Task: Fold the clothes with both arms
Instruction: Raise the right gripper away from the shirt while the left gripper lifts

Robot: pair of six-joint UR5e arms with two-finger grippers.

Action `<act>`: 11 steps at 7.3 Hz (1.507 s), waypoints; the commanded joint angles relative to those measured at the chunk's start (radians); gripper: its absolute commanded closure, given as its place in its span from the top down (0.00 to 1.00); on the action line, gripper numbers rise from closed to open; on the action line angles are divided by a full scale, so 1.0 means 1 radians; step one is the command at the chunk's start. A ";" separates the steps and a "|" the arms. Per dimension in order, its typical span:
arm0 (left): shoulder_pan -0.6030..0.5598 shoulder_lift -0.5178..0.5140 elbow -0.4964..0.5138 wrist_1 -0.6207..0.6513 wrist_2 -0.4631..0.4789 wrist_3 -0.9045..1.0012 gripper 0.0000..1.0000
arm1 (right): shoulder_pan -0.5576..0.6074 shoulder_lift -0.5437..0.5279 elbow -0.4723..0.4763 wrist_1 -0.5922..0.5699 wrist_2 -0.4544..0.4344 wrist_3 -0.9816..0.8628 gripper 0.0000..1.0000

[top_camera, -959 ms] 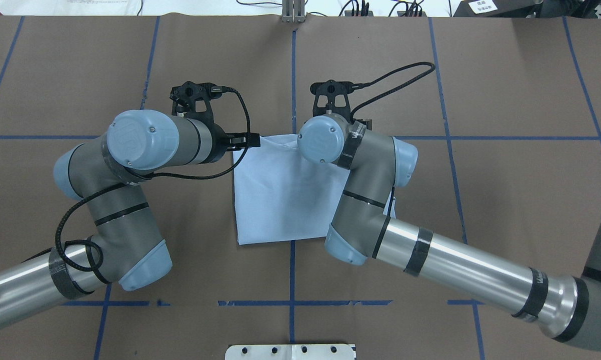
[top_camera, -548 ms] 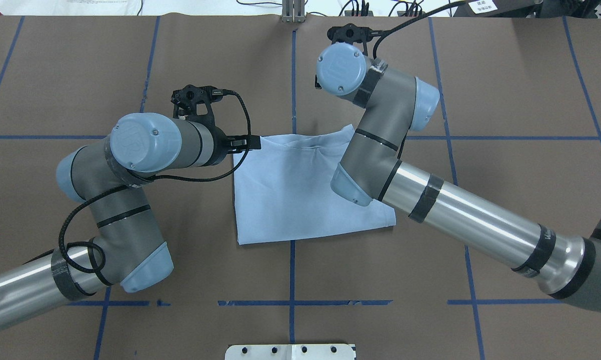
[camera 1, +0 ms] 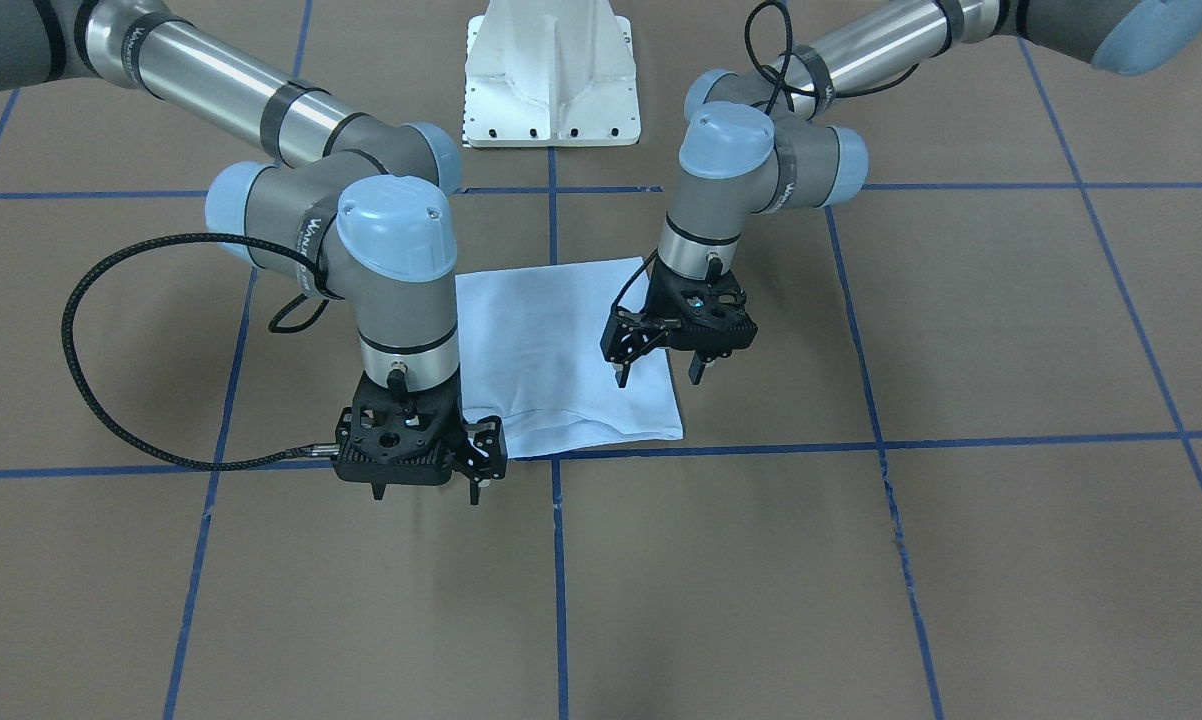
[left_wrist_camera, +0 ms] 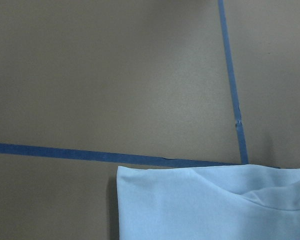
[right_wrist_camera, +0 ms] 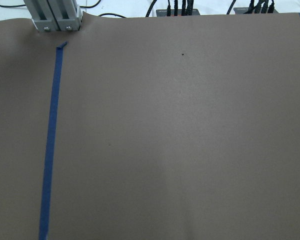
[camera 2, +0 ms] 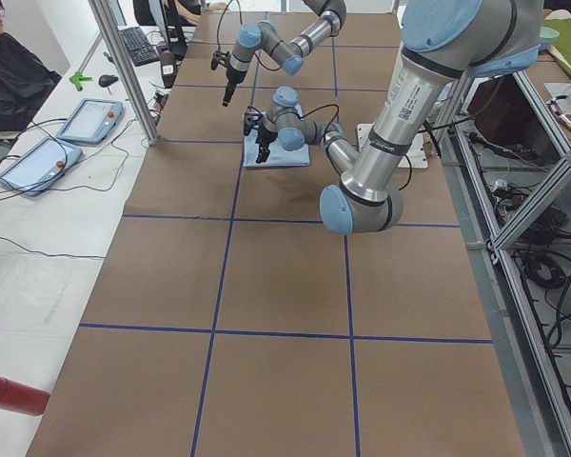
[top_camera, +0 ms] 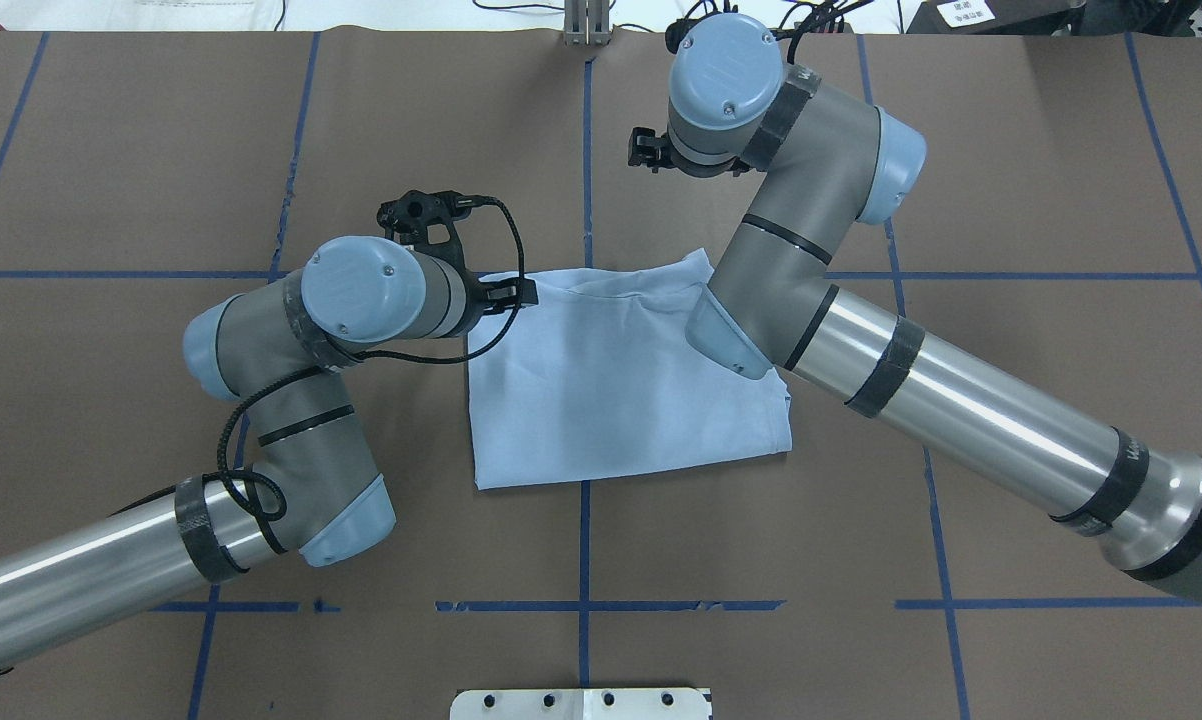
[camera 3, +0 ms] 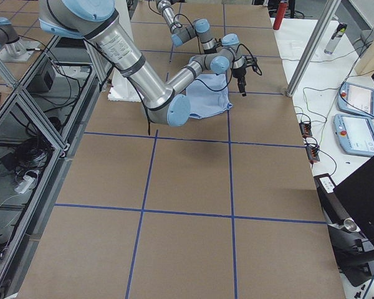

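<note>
The light blue T-shirt (top_camera: 611,380) lies folded into a rough rectangle at the table's middle; it also shows in the front view (camera 1: 551,350) and the left wrist view (left_wrist_camera: 215,205). Its print and neck label are hidden. My left gripper (camera 1: 658,378) is open and empty, hovering over the shirt's far corner on my left side. My right gripper (camera 1: 426,492) is open and empty. It is raised above the table beyond the shirt's far edge, and its wrist view shows brown table with a blue tape line, and the metal post and cables at the far edge.
The brown table cover carries a grid of blue tape lines (top_camera: 586,600). The white pedestal base (camera 1: 551,80) stands at the near edge. A metal post (top_camera: 586,20) and cables sit at the far edge. An operator (camera 2: 9,76) and tablets (camera 2: 86,119) are beside the table.
My right arm has lifted off the shirt's far right corner and swung to the table's far side, leaving that corner lying flat. My left arm has lowered toward the shirt.
</note>
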 commanded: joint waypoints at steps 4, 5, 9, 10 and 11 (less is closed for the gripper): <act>0.037 -0.104 0.178 0.002 0.097 0.034 1.00 | -0.001 -0.026 0.026 0.002 0.003 -0.007 1.00; 0.001 -0.104 0.185 -0.001 0.092 0.038 1.00 | -0.001 -0.026 0.026 0.002 0.003 -0.007 1.00; -0.057 -0.106 0.230 -0.003 0.088 0.096 1.00 | -0.004 -0.044 0.026 0.014 0.001 0.004 1.00; -0.091 -0.107 0.212 -0.006 0.033 0.114 1.00 | -0.014 -0.052 0.028 0.081 0.003 0.015 1.00; -0.138 -0.098 0.154 -0.001 -0.080 0.183 1.00 | -0.043 -0.059 0.049 0.085 0.003 0.050 1.00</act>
